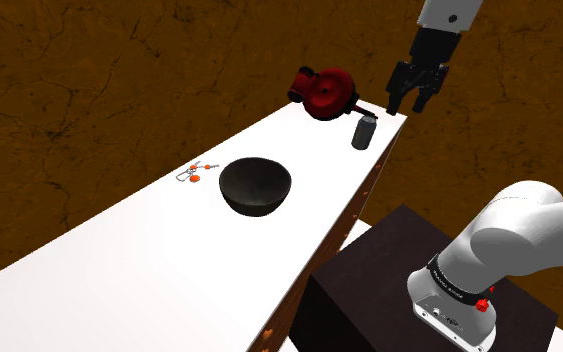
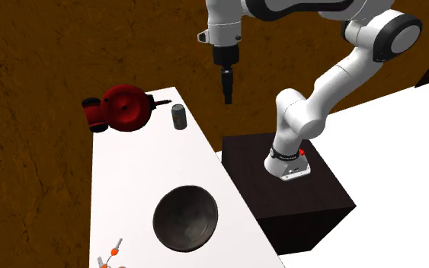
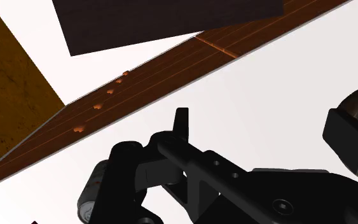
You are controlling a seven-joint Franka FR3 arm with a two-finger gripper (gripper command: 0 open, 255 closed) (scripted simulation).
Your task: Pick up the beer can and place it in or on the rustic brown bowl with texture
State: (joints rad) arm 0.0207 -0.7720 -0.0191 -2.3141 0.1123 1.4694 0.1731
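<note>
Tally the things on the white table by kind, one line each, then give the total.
Grey can: 1
Dark bowl: 1
Red round vessel: 1
Small orange-and-white item: 1
Total: 4

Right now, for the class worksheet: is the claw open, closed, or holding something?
Claw: open, holding nothing; the beer can stands on the table, apart from it.

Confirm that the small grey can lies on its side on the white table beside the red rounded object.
Wrong: the small grey can stands upright, as the shoulder view shows, on the white table beside the red rounded object.
</note>
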